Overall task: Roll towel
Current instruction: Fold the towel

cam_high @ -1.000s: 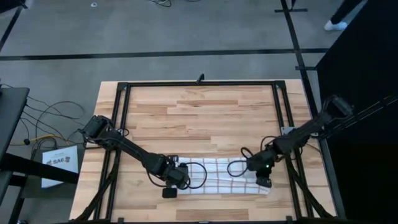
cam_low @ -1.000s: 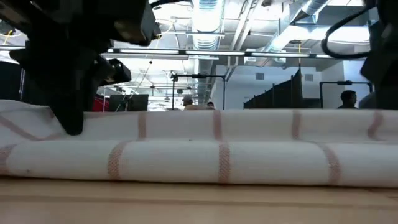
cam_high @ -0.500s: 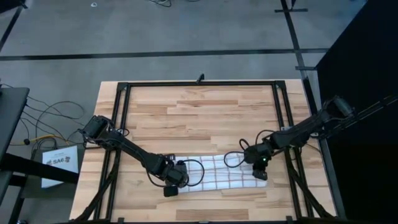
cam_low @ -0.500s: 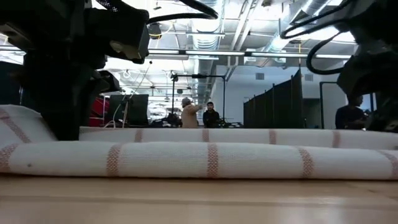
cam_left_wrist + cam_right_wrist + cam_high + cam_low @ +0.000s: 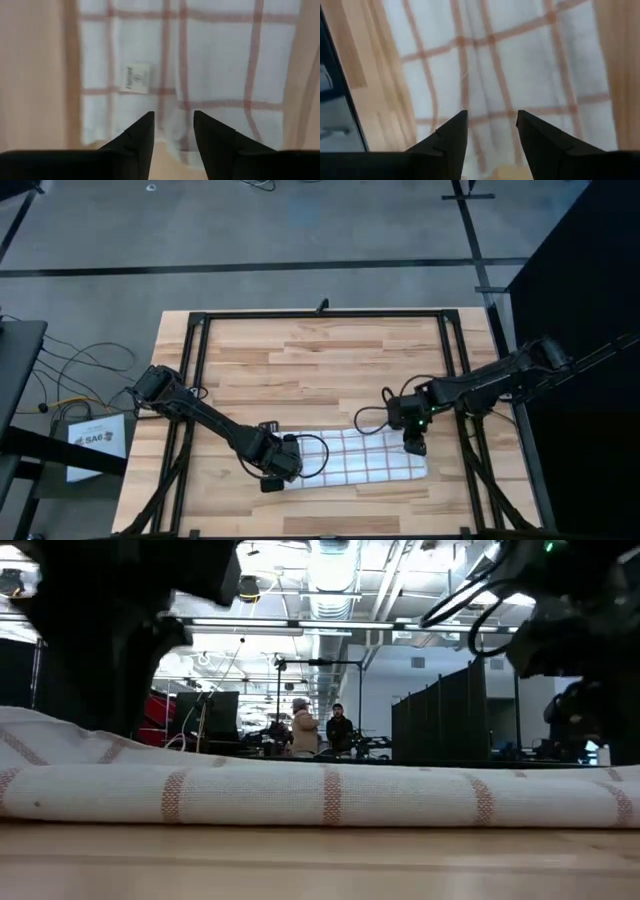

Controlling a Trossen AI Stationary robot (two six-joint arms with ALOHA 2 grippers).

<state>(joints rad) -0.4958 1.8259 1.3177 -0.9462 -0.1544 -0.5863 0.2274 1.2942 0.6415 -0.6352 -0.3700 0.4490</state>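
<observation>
Cloth of the towel (image 5: pixel 360 456) looks thin, light and limp, so the left gripper (image 5: pixel 172 131) and right gripper (image 5: pixel 491 130), fingers spread, should pinch its end edges.

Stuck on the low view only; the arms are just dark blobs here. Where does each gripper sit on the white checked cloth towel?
Observer: In the high view, the left gripper is at the left end of the thin white cloth towel with the reddish grid check.
Operator: Right one?
Observer: The right gripper is at the towel's right end, by its far edge.
Operator: Fingers?
Observer: The wrist views show both pairs apart, with towel visible in the gaps.
</observation>
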